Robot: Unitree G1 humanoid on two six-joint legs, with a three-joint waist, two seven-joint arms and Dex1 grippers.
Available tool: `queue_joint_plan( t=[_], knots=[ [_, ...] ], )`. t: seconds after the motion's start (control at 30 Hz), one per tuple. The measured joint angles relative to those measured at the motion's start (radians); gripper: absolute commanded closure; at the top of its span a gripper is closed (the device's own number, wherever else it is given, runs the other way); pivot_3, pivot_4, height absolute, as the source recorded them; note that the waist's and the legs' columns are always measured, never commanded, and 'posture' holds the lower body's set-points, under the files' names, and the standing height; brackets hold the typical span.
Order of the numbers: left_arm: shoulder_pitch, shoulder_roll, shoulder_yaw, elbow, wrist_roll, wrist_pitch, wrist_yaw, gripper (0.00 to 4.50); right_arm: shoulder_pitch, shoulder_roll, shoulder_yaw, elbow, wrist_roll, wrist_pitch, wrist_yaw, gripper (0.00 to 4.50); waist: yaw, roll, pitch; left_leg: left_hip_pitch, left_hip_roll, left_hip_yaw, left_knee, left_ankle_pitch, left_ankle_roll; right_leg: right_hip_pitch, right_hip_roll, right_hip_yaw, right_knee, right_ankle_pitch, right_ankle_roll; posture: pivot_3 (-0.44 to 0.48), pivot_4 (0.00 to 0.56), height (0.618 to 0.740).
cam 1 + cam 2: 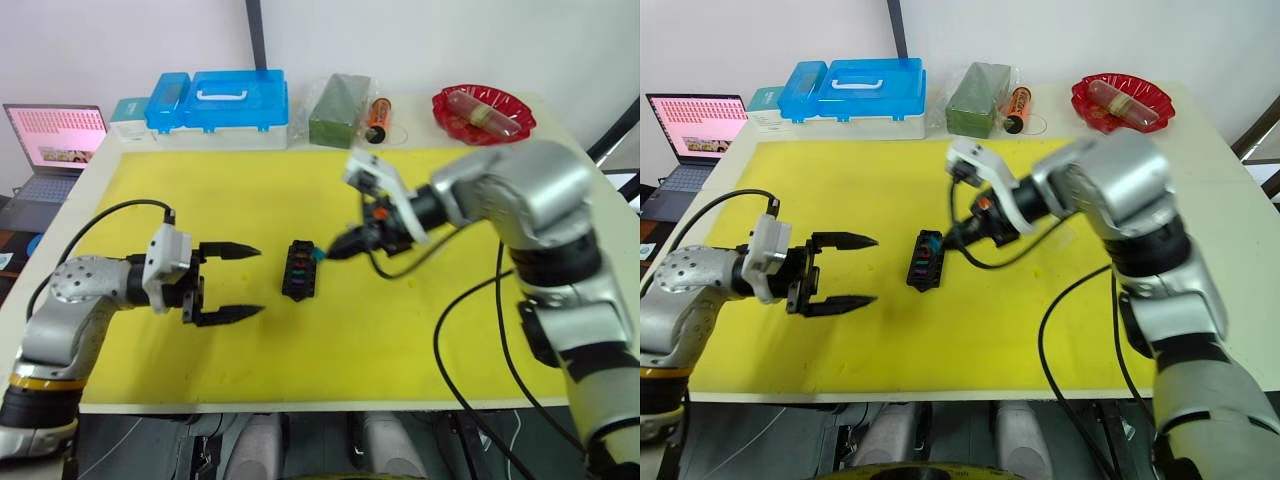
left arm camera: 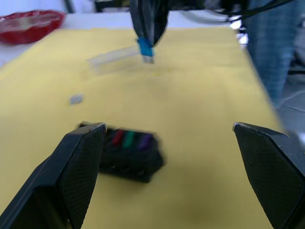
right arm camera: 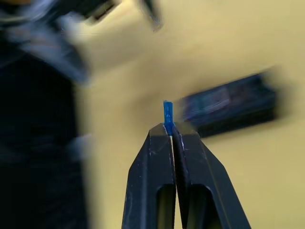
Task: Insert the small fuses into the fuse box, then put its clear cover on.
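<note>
Fuse box (image 1: pixel 300 270) is lying mid-desk (image 1: pixel 330 340). I am pinching a blue fuse (image 3: pixel 167 112) in my right end effector (image 1: pixel 334 249), moving fast well above the desk; my left end effector (image 1: pixel 235 283) is waiting released nearby.

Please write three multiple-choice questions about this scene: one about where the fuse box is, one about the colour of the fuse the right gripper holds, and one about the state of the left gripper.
1. The fuse box lies:
A. on the yellow mat
B. in the red dish
C. on the laptop

2. The fuse in the right gripper is:
A. red
B. blue
C. tan

3. The left gripper is:
A. shut on the fuse box
B. shut on nothing
C. open, holding nothing

Answers: 1 A, the box sits on the yellow mat between the grippers. 2 B, a blue chip sticks out of the closed fingertips. 3 C, its fingers stand wide apart beside the box.
</note>
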Motion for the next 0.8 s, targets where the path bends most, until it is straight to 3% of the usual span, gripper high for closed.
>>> queue_joint_plan(
  t=[0.1, 0.2, 0.53, 0.73, 0.8],
  knots=[
    [0.049, 0.011, 0.002, -0.086, -0.045, 0.035, -0.010, 0.00, 0.103, -0.102, -0.023, -0.107, 0.118, 0.013, 0.003, 4.47, -0.002, 0.000, 0.000, 0.000, -0.001, 0.002, 0.001, 0.000, 0.000, 0.000, 0.001, 0.001, -0.001, 0.000, 0.000, 0.000, 0.150, 0.740],
    [0.114, 0.019, -0.004, -0.171, -0.067, 0.049, -0.019, 0.00, 0.185, -0.185, 0.028, -0.101, 0.215, 0.014, 0.026, 4.47, -0.008, 0.000, 0.000, 0.002, -0.001, 0.003, 0.001, 0.000, 0.000, 0.001, 0.002, 0.002, 0.000, 0.000, 0.000, 0.000, 0.150, 0.740],
    [0.146, 0.006, -0.057, -0.136, 0.014, -0.049, -0.040, 0.00, 0.224, 0.010, 0.126, 0.218, 0.138, -0.016, -0.160, 4.47, -0.002, 0.000, 0.000, 0.001, 0.000, 0.003, 0.002, 0.000, 0.000, 0.000, 0.005, 0.003, 0.000, 0.000, 0.000, 0.000, 0.150, 0.740],
    [0.157, 0.008, -0.058, -0.102, 0.061, -0.125, -0.068, 0.00, 0.224, 0.039, 0.112, 0.264, 0.128, -0.006, -0.200, 4.47, -0.003, 0.000, 0.000, 0.001, 0.000, 0.003, 0.002, 0.000, 0.000, 0.000, 0.005, 0.003, 0.000, 0.000, -0.001, 0.000, 0.150, 0.740],
    [0.156, 0.008, -0.059, -0.094, 0.066, -0.129, -0.068, 0.00, 0.224, 0.041, 0.100, 0.274, 0.130, -0.001, -0.206, 3.99, -0.003, 0.000, 0.000, 0.001, 0.000, 0.003, 0.002, 0.000, 0.000, 0.000, 0.005, 0.003, 0.000, 0.000, -0.001, 0.000, 0.150, 0.740]
  ],
)
